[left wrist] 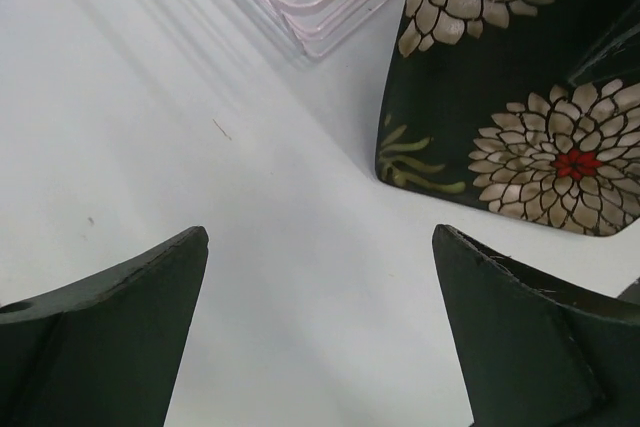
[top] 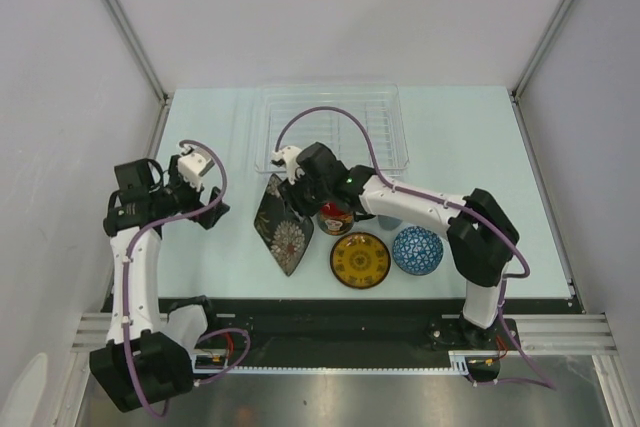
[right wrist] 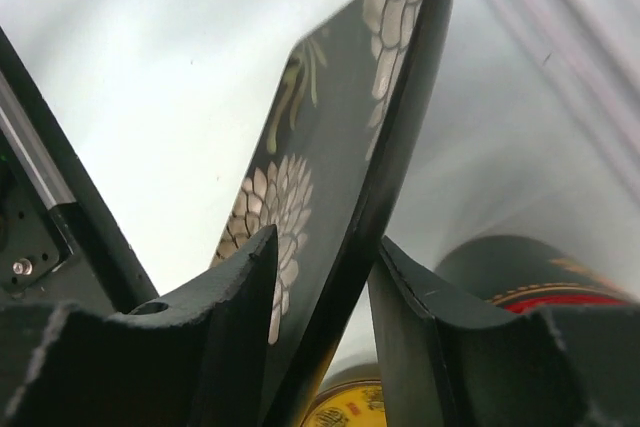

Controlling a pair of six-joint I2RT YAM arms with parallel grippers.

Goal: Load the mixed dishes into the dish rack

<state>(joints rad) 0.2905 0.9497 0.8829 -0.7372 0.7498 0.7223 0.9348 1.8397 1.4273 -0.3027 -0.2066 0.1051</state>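
Right arm (top: 420, 203) mostly hides the light-blue cup (top: 388, 223)

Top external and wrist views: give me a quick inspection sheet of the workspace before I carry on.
Surface: pale blue table, a few small specks in the left wrist view.
Job's things: dish rack holds no dishes; black floral plate tilted, gripped by its edge; red mug and light-blue cup partly hidden under the right arm; yellow saucer and blue-white bowl sit on the table.
Clutter: nothing seen.
Grippers: right gripper shut on the plate; left gripper open over bare table beside the plate.
Cables: right purple cable arcs over the rack; left purple cable loops clear of the dishes.
Surroundings: white walls, metal frame posts.
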